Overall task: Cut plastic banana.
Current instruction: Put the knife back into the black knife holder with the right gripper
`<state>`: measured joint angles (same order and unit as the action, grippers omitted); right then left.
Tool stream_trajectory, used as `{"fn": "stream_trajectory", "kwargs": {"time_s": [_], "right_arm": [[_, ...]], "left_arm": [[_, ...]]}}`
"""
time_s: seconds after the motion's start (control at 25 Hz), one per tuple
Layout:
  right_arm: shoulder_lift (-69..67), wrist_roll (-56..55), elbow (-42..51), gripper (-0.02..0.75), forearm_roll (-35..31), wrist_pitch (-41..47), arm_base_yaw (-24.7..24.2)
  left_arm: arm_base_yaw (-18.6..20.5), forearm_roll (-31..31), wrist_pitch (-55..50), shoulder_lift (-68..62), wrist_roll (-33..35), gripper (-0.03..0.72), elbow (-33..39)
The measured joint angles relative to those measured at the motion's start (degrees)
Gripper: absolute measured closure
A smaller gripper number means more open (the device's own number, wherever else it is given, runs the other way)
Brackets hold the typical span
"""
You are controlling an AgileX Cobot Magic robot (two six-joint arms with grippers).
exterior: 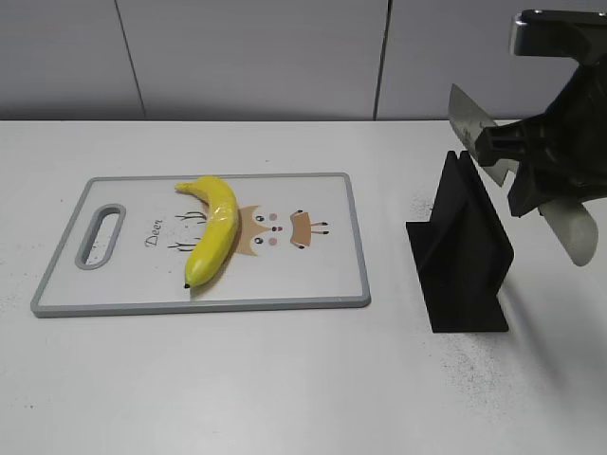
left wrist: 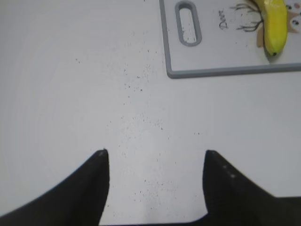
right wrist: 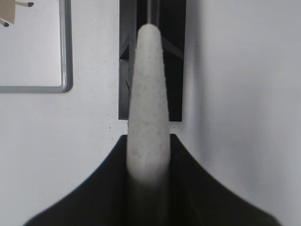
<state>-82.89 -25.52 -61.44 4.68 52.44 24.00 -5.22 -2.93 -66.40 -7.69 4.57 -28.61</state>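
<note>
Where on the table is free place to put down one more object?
Free: the table in front of the cutting board, and the strip between the board and the black knife stand. Crowded: the right edge, where the right pincer holds the knife above the stand.

Plastic banana (exterior: pixel 214 237): glossy yellow skin, smooth. Cutting board (exterior: pixel 322 275): smooth white face, printed, matt grey rim. Knife handle (right wrist: pixel 146 108) clamped in right end effector (right wrist: pixel 148 155): pale, speckled, matt. Blade (exterior: pixel 471 118) ahead of it: dull metal. Stand (exterior: pixel 460 256) beneath: matt black. Tabletop (left wrist: pixel 70 94): white, dark-flecked.

Yellow plastic banana (exterior: pixel 214 236), grey-rimmed board (exterior: pixel 203 305)
</note>
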Motion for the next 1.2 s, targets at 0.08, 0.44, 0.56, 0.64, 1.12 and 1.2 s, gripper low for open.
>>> {"fn": "stream_trajectory", "kwargs": {"time_s": [0.08,0.44,0.56,0.64,1.12,1.2], "right_arm": [[0.1,0.0,0.0,0.581,-0.2,0.0,0.0],[0.1,0.0,0.0,0.581,-0.8,-0.2,0.0],[0.0,0.0,0.0,0.581,-0.8,-0.2,0.0],[-0.4,0.0,0.0,0.581,-0.8,-0.2,0.0],[-5.8,-0.1,0.0,0.581,-2.5,0.5,0.0],[-6.0,0.2,0.0,0.581,-3.5,1.1,0.0]], "left_arm": [[0.0,0.1,0.1,3.7,0.0,0.102,0.1],[0.0,0.3,-0.1,8.0,-0.1,0.138,0.2],[0.0,2.1,0.2,8.0,-2.0,0.143,0.3],[0.0,3.7,2.3,8.0,-2.7,0.143,1.1],[0.0,4.3,3.8,8.0,-3.2,0.146,1.9],[0.0,4.3,3.8,8.0,-3.2,0.146,1.9]]}}
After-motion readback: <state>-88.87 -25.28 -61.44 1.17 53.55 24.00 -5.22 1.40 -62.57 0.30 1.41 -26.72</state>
